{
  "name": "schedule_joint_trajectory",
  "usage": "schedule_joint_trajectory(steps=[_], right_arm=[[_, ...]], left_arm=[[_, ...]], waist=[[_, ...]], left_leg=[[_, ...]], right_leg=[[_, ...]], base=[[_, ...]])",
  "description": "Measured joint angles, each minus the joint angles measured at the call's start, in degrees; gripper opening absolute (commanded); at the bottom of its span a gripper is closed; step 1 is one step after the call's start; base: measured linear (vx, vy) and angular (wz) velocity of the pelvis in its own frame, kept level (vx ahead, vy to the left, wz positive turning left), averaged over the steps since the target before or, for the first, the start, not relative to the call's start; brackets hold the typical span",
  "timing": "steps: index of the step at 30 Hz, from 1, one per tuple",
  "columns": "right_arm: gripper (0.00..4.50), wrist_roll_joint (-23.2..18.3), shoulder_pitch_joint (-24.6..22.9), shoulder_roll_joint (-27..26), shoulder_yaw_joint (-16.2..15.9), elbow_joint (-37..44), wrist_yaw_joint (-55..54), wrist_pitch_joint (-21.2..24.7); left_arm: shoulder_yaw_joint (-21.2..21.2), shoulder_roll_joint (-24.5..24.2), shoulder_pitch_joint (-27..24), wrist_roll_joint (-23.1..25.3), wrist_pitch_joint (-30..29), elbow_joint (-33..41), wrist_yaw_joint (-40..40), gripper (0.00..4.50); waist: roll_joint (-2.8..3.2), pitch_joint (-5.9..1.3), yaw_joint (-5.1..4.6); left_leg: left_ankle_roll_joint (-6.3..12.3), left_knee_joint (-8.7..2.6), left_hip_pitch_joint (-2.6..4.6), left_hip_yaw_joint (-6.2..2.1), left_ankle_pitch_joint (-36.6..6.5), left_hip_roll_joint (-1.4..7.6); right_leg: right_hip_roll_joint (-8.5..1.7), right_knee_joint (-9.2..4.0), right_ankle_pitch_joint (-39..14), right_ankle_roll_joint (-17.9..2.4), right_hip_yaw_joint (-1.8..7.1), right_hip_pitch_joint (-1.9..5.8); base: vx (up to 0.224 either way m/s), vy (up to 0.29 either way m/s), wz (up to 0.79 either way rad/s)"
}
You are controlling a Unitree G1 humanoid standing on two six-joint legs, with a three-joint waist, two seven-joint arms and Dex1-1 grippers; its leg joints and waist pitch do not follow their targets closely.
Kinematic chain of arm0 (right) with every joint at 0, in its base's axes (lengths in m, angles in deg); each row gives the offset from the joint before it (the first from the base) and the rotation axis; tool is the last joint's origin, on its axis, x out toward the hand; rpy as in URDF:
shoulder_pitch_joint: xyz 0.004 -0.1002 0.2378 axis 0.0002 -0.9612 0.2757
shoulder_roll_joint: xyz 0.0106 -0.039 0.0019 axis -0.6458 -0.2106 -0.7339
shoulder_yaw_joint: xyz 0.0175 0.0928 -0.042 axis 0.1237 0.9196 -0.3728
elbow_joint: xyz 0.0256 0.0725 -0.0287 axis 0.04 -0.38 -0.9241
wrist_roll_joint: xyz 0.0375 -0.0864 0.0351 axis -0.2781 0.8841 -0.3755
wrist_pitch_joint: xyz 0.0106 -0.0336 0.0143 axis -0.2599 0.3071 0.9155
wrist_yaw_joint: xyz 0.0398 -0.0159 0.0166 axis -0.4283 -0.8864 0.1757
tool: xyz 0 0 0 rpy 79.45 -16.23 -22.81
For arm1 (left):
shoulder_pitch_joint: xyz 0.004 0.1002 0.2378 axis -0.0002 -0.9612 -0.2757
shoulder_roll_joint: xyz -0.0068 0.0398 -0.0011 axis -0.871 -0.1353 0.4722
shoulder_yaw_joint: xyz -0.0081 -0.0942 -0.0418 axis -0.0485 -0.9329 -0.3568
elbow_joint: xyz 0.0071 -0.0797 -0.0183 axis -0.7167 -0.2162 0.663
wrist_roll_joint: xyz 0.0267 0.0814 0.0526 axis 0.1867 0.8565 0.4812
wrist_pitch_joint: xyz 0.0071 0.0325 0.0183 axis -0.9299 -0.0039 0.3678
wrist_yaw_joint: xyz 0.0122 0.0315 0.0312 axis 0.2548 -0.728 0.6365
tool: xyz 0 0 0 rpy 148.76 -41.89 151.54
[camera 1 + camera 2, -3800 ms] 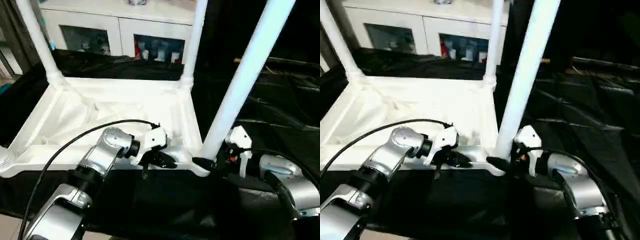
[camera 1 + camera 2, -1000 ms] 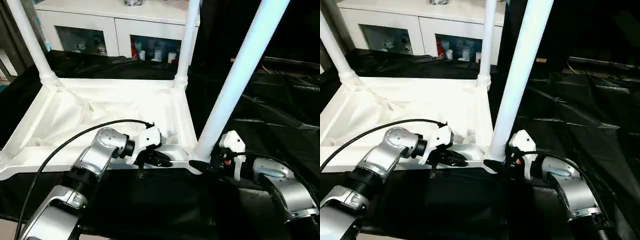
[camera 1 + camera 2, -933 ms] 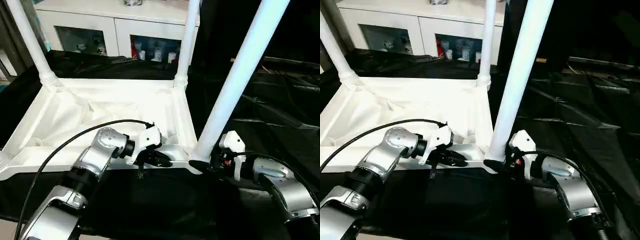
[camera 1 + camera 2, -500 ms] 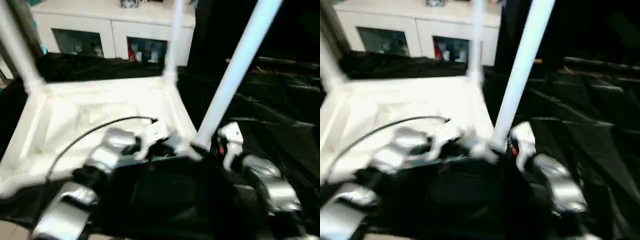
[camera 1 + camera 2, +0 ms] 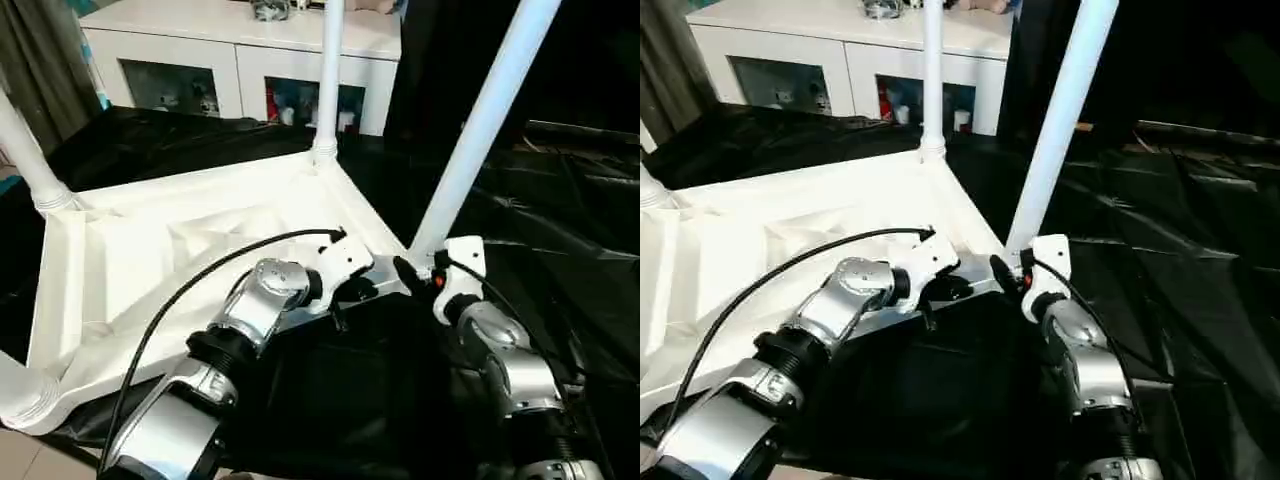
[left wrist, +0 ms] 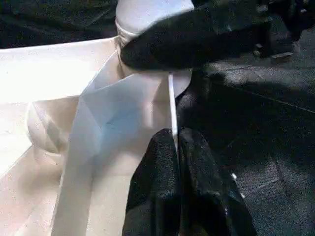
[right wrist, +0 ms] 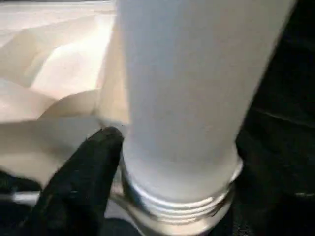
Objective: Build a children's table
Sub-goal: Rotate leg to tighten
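Left eye view shows the children's table [image 5: 190, 250] lying upside down on the black-draped desk [image 5: 560, 240], its ribbed underside facing up and its legs rising from the round corner sockets. The nearest leg [image 5: 470, 140] stands at the corner closest to both arms, tilted a little toward picture right as it rises; another leg [image 5: 328, 70] stands at the far corner in front of a white cabinet [image 5: 230, 50] with glass doors, and a third leg [image 5: 25, 155] rises at the picture's left edge.

The left gripper [image 6: 174, 152] rests at the table top's near rim, just beside the corner with the nearest leg. In the left wrist view its jaws are pressed together, with the thin edge of the rim running straight up from between their tips; whether they actually pinch that edge is hard to say from here. A black cable [image 5: 200, 280] arcs over the left forearm.

The right gripper [image 5: 415, 272] sits at the base of the nearest leg. In the right wrist view one black finger [image 7: 78, 182] lies against the threaded collar [image 7: 177, 201] where the leg meets its socket. The jaws stand apart around the leg's base, and the far finger is hidden behind the tube, so a firm grip cannot be confirmed.
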Motion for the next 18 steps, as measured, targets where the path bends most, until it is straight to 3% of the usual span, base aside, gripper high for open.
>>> schedule_joint_trajectory(steps=[1,5,10,18], right_arm=[[3.79,0.6,0.0,0.4,-0.5,0.0,0.3,-0.3],[3.79,0.2,-0.9,2.4,-1.6,1.2,5.2,-0.6],[3.79,-2.6,-3.9,9.1,-4.5,5.8,19.2,0.1],[3.79,-5.3,-5.0,11.0,-6.0,9.2,27.4,-1.1]], left_arm=[[0.0,-0.3,-0.3,0.0,0.1,0.4,0.2,0.00],[0.0,-2.4,-1.4,-0.3,1.3,2.2,2.8,0.00],[0.0,-8.1,-4.2,-3.1,3.8,6.5,13.3,0.00],[0.3,-11.8,-6.0,-5.7,3.6,9.8,22.0,0.00]], waist=[[0.00,0.00,0.00],[-0.01,0.01,-0.11],[-0.06,0.03,-0.05],[-0.13,0.08,0.00]], left_leg=[[0.00,-0.05,0.00,0.00,0.0,0.00],[0.00,-0.29,0.01,0.00,0.0,0.03],[-0.01,-0.56,-0.03,-0.01,0.0,0.09],[-0.01,-0.28,-0.11,0.07,0.0,0.08]], right_leg=[[0.00,0.00,0.0,0.0,-0.01,-0.01],[0.04,0.02,0.0,0.0,-0.08,-0.12],[0.11,0.02,0.0,0.0,-0.12,-0.21],[0.08,0.00,0.0,-0.1,-0.03,-0.30]], base=[[0.000,0.000,0.00],[0.000,0.000,0.00],[0.000,0.000,0.00],[0.000,0.000,0.00]])
